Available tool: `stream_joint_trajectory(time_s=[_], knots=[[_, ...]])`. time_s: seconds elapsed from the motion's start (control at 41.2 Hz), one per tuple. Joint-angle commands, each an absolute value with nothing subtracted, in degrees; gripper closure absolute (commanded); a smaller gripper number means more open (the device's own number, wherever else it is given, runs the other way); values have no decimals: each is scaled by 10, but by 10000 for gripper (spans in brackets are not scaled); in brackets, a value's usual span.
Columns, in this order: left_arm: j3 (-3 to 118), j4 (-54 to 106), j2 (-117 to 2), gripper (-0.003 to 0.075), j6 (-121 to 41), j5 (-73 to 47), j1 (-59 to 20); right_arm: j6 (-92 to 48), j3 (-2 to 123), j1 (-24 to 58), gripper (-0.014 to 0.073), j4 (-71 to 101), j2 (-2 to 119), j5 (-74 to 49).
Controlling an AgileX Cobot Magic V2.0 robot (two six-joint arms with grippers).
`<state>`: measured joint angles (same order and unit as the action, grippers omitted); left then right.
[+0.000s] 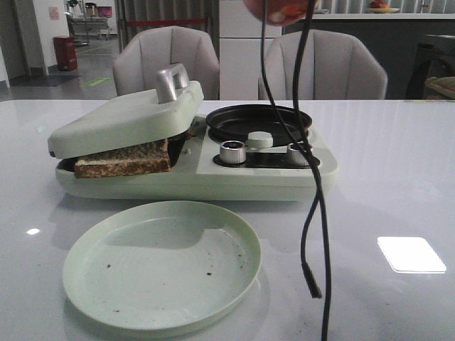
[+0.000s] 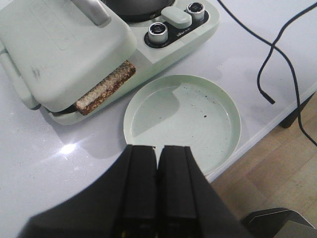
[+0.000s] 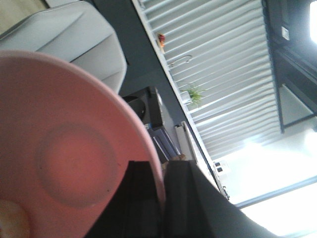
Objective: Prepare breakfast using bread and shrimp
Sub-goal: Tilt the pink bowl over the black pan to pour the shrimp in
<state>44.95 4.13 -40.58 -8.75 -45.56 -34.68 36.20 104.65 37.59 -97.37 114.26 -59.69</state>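
The bread (image 1: 124, 160) is sitting inside the press (image 1: 128, 117), lid resting on it, so toasting looks under way. The plate (image 1: 99, 280) in front is lying bare but for crumbs, and the pan (image 1: 257, 121) beside the knobs (image 1: 232, 151) looks empty.

The left tool (image 2: 157, 156) is hovering above the plate's near rim, clenched on nothing. The right tool (image 3: 162, 173) is gripping the rim of a pink bowl (image 3: 59, 148) held high; a pale morsel at its edge may be the shrimp (image 3: 10, 218). Cooking and plating seem left.

The white glossy tabletop (image 1: 398, 170) has a loose cable (image 1: 313, 206) hanging in front of it; grey chairs (image 1: 165, 57) are standing behind.
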Motion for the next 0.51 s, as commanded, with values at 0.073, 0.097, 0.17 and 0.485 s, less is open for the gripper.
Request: stream_joint_trajectory(time_s=[0.073, 0.097, 0.17, 0.485], knots=[[464, 46, -404, 619, -82, -413, -351, 336, 1109, 378, 544, -1031, 1106, -618], [464, 46, -404, 619, -82, -413, -351, 333, 1113, 378, 544, -1031, 1106, -618], [464, 46, -404, 619, -82, -413, -351, 320, 1119, 378, 544, -1031, 1106, -616], [464, 46, -404, 619, -82, -413, -351, 310, 1119, 378, 544, -1031, 1113, -593]])
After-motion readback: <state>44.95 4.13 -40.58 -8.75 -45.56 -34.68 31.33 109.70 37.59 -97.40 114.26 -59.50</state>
